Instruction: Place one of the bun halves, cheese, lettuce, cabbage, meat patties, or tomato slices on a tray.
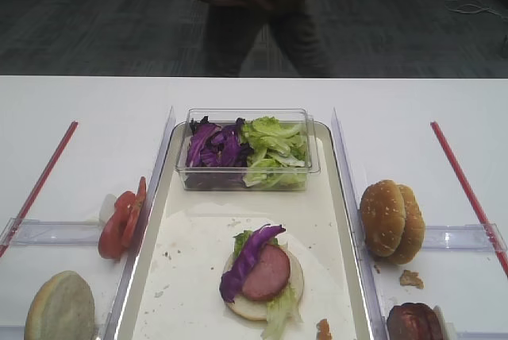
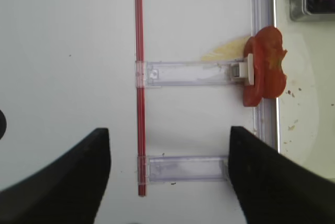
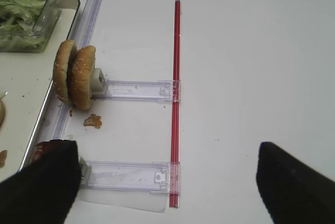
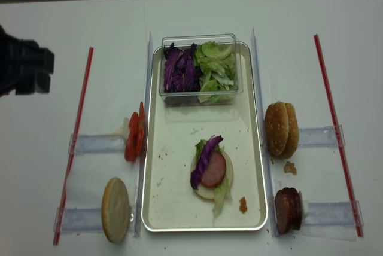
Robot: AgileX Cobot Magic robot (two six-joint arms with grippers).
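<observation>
The cream tray (image 1: 159, 229) (image 4: 173, 172) holds a stack: a pale bun half, lettuce (image 1: 279, 308), a pink meat patty (image 1: 270, 273) and a purple cabbage strip (image 1: 248, 259) (image 4: 203, 159) on top. Tomato slices (image 1: 121, 225) (image 2: 264, 67) stand on edge left of the tray. A bun half (image 1: 59, 308) lies below them. Two bun halves (image 1: 390, 221) (image 3: 76, 75) and dark patties (image 1: 414, 322) stand to the right. Cheese is out of view. My left gripper (image 2: 170, 174) and right gripper (image 3: 167, 182) hover open over the white table, holding nothing.
A clear box (image 1: 246, 149) of purple and green leaves sits at the tray's far end. Clear holders (image 3: 131, 174) (image 2: 183, 167) and red strips (image 3: 175, 103) (image 2: 139, 77) flank the tray. A crumb (image 1: 410, 278) lies near the buns. A black device (image 4: 24, 64) is at the left.
</observation>
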